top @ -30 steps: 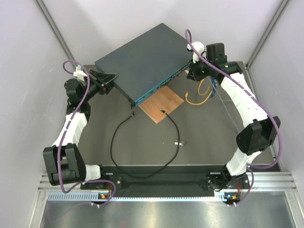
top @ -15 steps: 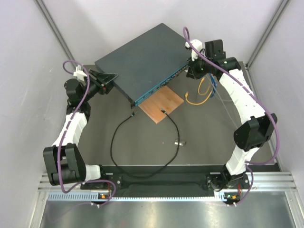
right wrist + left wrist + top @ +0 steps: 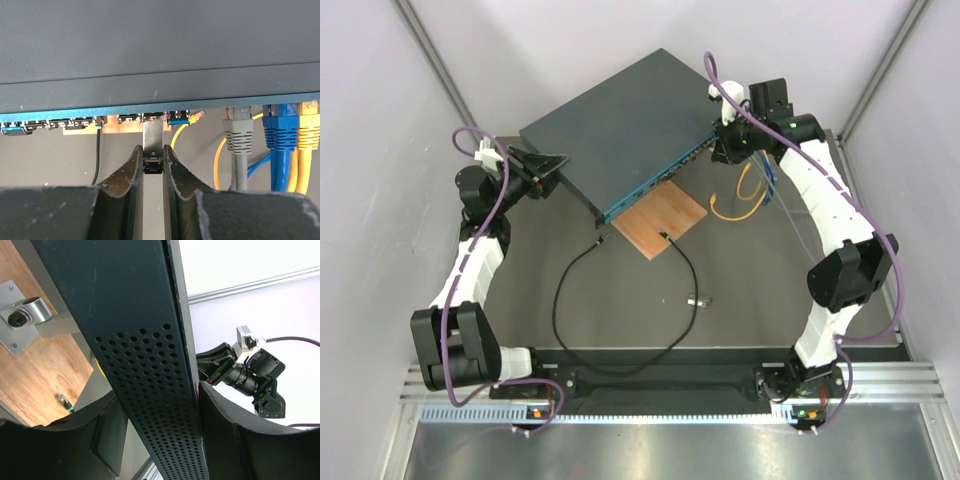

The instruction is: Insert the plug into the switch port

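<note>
The switch (image 3: 620, 130), a flat dark blue-grey box, has a row of ports along its teal front (image 3: 75, 114). My right gripper (image 3: 153, 150) is shut on a short grey metal module (image 3: 153, 136) with a black latch. The module's front end sits in one switch port (image 3: 153, 117). The thin black cable (image 3: 560, 300) lies on the table, and its plug (image 3: 663, 235) rests on the brown board (image 3: 665, 212). My left gripper (image 3: 157, 395) straddles the switch's perforated side (image 3: 150, 365) at its left corner (image 3: 560, 170), both fingers clamped on it.
Grey (image 3: 237, 132), blue (image 3: 280, 135) and yellow (image 3: 308, 131) cables are plugged into ports right of the module. A yellow cable loop (image 3: 740, 200) lies beside the switch. A small silver-black stick (image 3: 697, 298) lies loose near the table's middle. A metal post (image 3: 30, 315) stands on the board.
The right arm's elbow has swung inward and its gripper has barely moved. The left arm and the cable have not moved.
</note>
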Motion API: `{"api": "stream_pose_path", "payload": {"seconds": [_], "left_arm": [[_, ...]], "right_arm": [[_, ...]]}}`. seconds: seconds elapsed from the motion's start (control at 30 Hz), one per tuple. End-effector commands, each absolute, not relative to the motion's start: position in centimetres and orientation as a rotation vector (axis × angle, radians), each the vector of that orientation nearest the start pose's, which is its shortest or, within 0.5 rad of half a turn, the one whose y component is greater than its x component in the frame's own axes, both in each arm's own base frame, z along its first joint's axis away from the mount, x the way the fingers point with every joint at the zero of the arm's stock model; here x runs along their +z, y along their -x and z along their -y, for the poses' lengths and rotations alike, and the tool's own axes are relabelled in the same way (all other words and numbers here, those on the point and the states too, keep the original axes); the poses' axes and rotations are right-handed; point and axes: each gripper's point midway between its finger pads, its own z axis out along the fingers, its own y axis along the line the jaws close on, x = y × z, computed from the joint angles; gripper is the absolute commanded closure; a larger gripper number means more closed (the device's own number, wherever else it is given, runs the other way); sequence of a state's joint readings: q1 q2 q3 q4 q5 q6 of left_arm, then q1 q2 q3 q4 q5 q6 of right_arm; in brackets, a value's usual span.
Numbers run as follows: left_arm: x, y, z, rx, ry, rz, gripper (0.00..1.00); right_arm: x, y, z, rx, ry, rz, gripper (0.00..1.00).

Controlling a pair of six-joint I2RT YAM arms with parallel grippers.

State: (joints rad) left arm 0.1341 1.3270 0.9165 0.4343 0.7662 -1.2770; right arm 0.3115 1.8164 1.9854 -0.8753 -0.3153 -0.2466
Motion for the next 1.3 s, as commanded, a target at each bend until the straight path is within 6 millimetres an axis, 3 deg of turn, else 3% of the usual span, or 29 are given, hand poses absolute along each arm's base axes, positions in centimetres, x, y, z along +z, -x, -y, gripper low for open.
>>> {"api": "stream_pose_path", "payload": {"seconds": [0.0,0.13,0.53,0.67,0.7,0.73,0.77,0.83,1.0,1.17,1.27], "left_arm": [[33.8,-39.7,10.2,-1.374,0.375,-1.618,1.00],[33.9,-39.8,10.2,-1.374,0.379,-1.615,1.00],[33.6,-39.7,10.3,-1.372,0.375,-1.624,1.00],[33.5,-39.8,10.2,-1.365,0.376,-1.627,1.00],[33.6,-39.7,10.2,-1.364,0.372,-1.626,1.00],[33.5,-39.8,10.3,-1.367,0.373,-1.628,1.00],[33.5,-39.7,10.3,-1.368,0.372,-1.629,1.00],[33.6,-39.8,10.2,-1.364,0.369,-1.627,1.00],[33.7,-39.8,10.3,-1.364,0.366,-1.627,1.00],[34.0,-39.8,10.3,-1.364,0.361,-1.621,1.00],[34.0,-39.8,10.2,-1.359,0.358,-1.621,1.00]], "right_arm": [[34.5,-45.7,-22.8,0.454,0.816,-1.846,1.00],[34.1,-45.7,-22.7,0.443,0.828,-1.849,1.00],[36.1,-46.9,-24.1,0.484,0.806,-1.759,0.98],[35.1,-46.3,-23.5,0.466,0.816,-1.781,0.80],[34.9,-46.0,-23.4,0.461,0.821,-1.783,0.69],[35.4,-45.5,-22.9,0.448,0.822,-1.776,0.64],[34.3,-45.2,-22.6,0.438,0.835,-1.799,0.56],[34.4,-44.4,-21.6,0.416,0.834,-1.803,0.51],[32.7,-43.8,-18.2,0.395,0.814,-1.877,0.48],[31.8,-43.0,-16.8,0.373,0.836,-1.911,0.48],[31.0,-42.9,-16.4,0.370,0.836,-1.934,0.58]]}}
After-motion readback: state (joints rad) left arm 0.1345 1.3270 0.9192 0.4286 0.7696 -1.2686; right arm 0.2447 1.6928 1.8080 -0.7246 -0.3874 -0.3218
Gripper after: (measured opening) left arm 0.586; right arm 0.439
